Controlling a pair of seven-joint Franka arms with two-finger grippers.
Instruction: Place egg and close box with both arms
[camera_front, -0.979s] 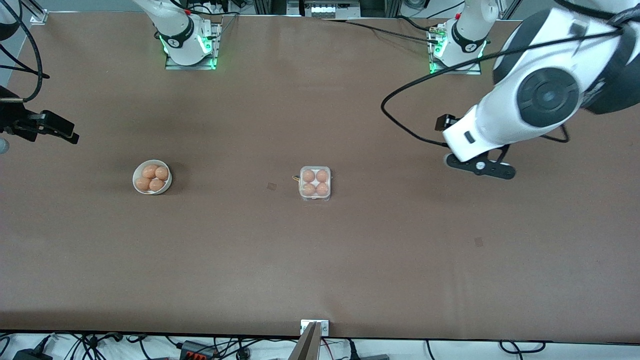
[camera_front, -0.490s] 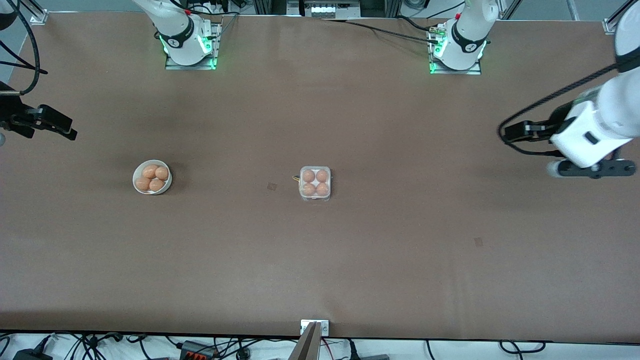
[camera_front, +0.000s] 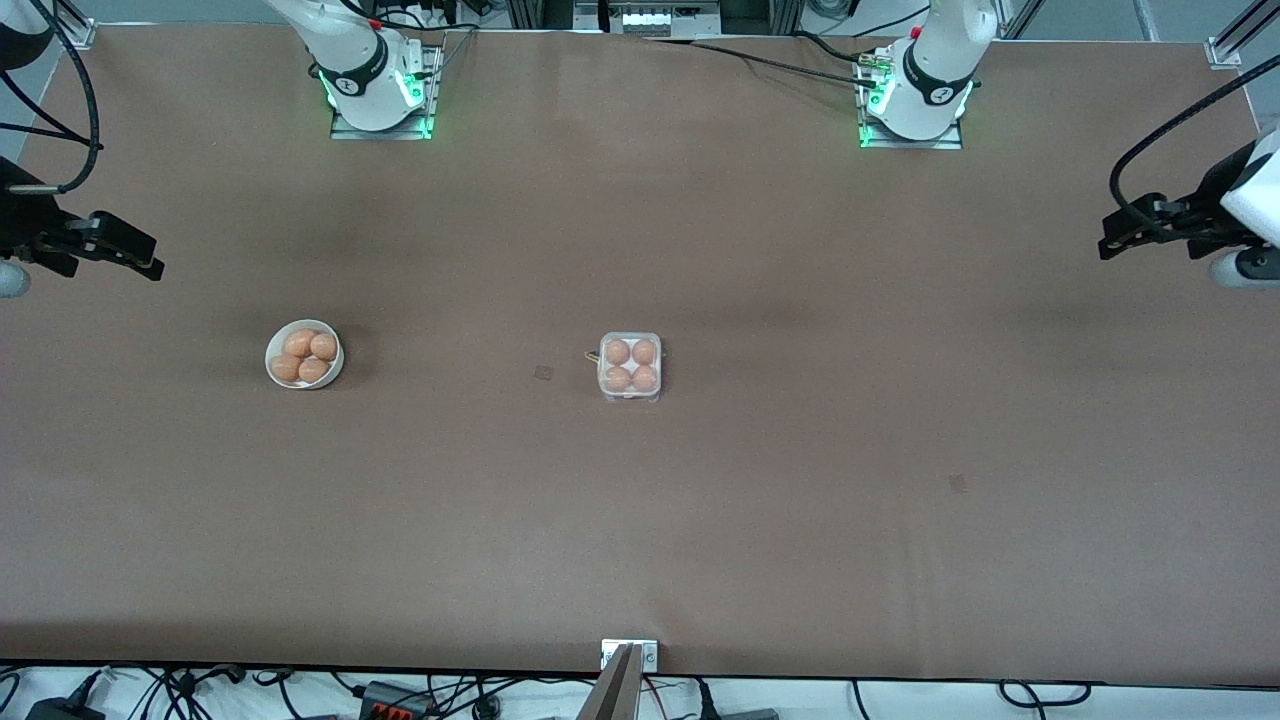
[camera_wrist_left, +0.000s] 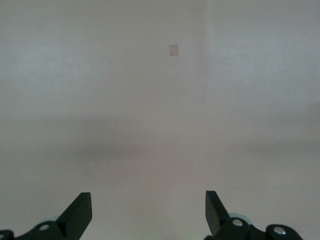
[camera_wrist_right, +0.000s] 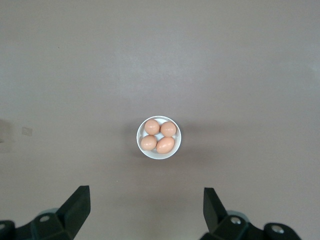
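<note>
Your small square white egg tray with clear lid (camera_front: 630, 367) sits mid-table, lid down over four tan eggs, so the job looks done; round white bowl (camera_front: 304, 353) keeps four spares; left gripper (camera_wrist_left: 148, 212) and right gripper (camera_wrist_right: 146, 210) spread wide, empty, parked over opposite table ends.

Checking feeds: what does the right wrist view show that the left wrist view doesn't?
Only the right wrist view shows the white bowl holding four eggs, seen past the open right gripper. Only the left wrist view shows the open left gripper over bare brown table with a small square mark. Both share the brown tabletop; neither shows the box.
</note>
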